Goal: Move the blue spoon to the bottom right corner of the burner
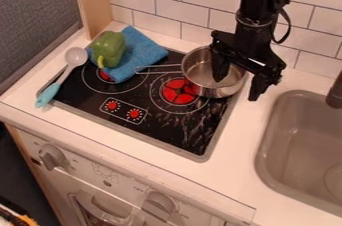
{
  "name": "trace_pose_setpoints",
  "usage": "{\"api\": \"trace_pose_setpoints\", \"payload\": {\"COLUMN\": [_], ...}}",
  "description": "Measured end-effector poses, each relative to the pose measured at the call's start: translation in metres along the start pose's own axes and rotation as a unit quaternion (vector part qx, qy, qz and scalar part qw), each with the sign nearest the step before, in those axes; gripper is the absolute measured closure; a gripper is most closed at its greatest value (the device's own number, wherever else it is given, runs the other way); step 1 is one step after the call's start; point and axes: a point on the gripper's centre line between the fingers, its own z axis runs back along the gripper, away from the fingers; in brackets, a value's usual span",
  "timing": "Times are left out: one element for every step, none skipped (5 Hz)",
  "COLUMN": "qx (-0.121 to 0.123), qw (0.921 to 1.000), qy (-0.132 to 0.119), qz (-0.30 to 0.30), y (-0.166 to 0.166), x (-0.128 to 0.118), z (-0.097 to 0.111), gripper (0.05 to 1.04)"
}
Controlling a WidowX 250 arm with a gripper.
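My gripper (238, 79) hangs open over the right side of the metal pot (224, 89), one finger above the pot's inside and the other beyond its right rim. The spoon (49, 94), with a light blue handle and a grey bowl, lies along the left edge of the black burner top (160, 132), far to the left of the gripper. Its bowl points to the back and its handle to the front.
A green pepper (107, 49) rests on a blue cloth (141, 52) at the stove's back left. The pot's handle points left across the burners. To the right is a grey sink (300, 140); a tiled wall (157, 5) stands behind.
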Motion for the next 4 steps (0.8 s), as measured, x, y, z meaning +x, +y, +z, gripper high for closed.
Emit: {"api": "trace_pose_setpoints", "payload": {"qx": [-0.002, -0.017, -0.023, -0.018], "qw": [0.9999, 0.9997, 0.9992, 0.997], "qy": [0.016, 0.0, -0.026, -0.075], "qz": [-0.002, -0.02, -0.019, -0.012], "y": [-0.001, 0.0, 0.01, 0.025], "x": [-0.004, 0.001, 0.007, 0.011], "z": [-0.012, -0.013, -0.006, 0.025], "gripper": [0.08, 0.084, 0.084, 0.083]}}
